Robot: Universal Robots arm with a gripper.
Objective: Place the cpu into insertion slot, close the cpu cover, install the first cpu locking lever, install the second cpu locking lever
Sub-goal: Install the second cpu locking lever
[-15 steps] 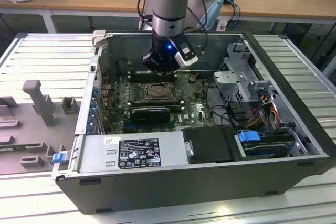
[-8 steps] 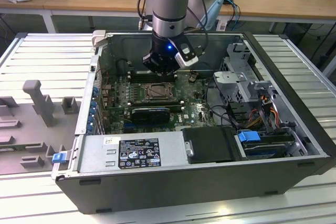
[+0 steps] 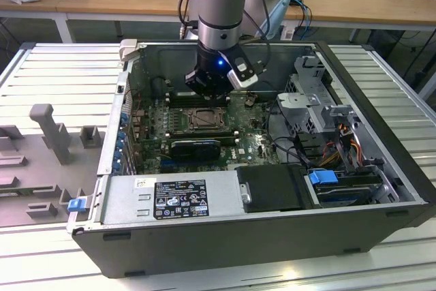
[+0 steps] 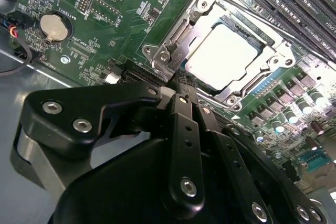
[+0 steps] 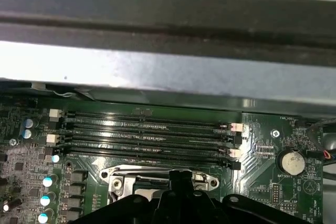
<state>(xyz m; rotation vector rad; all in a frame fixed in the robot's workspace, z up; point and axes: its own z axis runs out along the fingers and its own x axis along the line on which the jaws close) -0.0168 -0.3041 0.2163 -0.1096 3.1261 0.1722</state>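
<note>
While the arm (image 3: 221,5) reached down into an open computer case (image 3: 381,141) lying on a slatted metal table (image 3: 61,66), the gripper (image 3: 212,92) hung just above the green board (image 3: 252,142), near the socket. The case was the largest thing in the exterior view, with a black card (image 3: 196,146) and a blue-tabbed drive bay (image 3: 325,176) toward the near side. In the second wrist view the slot (image 4: 223,56) sat beyond the black fingers (image 4: 181,93), and the cpu (image 4: 221,57) lay flat inside it, its pale face glaring under the light. The cover (image 4: 173,43) seemed down around the chip, framing it, though the glare made that uncertain. The fingers looked drawn together with nothing between them, their tip close to the socket's edge beside what seemed a lever (image 4: 251,85). Long memory slots (image 5: 147,135) ran alongside in the first wrist view, and a coin battery (image 4: 51,27) sat well apart. The risk, by judgement, was a glancing push: a tip slipping off thin metal could scrape the board or leave the frame unlatched.
</note>
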